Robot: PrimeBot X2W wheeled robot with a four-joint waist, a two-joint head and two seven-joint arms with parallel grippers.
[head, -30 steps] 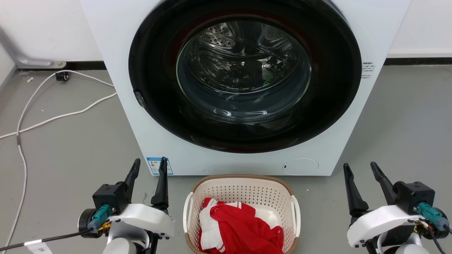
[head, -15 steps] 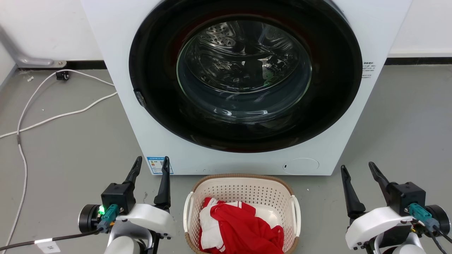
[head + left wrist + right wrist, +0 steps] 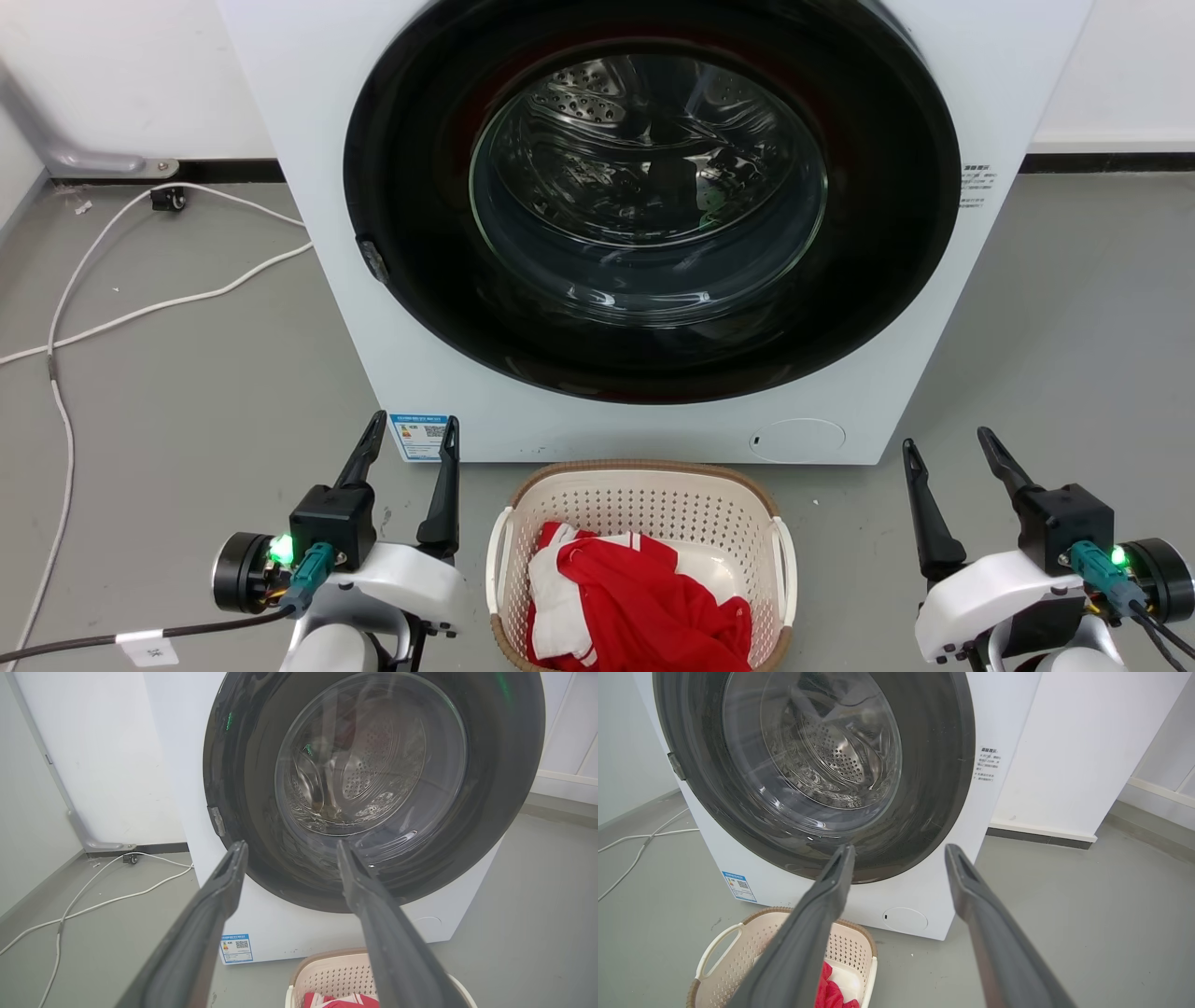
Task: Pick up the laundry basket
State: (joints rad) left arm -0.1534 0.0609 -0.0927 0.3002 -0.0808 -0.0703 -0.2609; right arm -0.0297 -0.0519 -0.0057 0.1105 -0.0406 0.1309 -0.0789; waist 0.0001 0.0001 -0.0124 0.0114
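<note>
The cream laundry basket [image 3: 644,509] with a brown rim and white side handles sits on the floor just in front of the washer, holding red and white clothes [image 3: 635,607]. Its far rim [image 3: 327,970] peeks in at the bottom of the left wrist view, and the basket [image 3: 738,956] lies low left in the right wrist view. My left gripper [image 3: 412,437] hovers open to the left of the basket, apart from its handle. My right gripper [image 3: 945,450] hovers open to the right, farther off. Nothing is between either pair of fingers.
A white front-loading washer [image 3: 392,308] with a large dark round door [image 3: 649,196] stands right behind the basket. White cables [image 3: 140,308] trail over the grey floor at the left. A white wall [image 3: 1073,751] runs behind and to the right.
My left gripper has shifted a little to the right, toward the basket, with its wrist turning. The right gripper has edged slightly. A green light now shows on each wrist. The basket has not moved.
</note>
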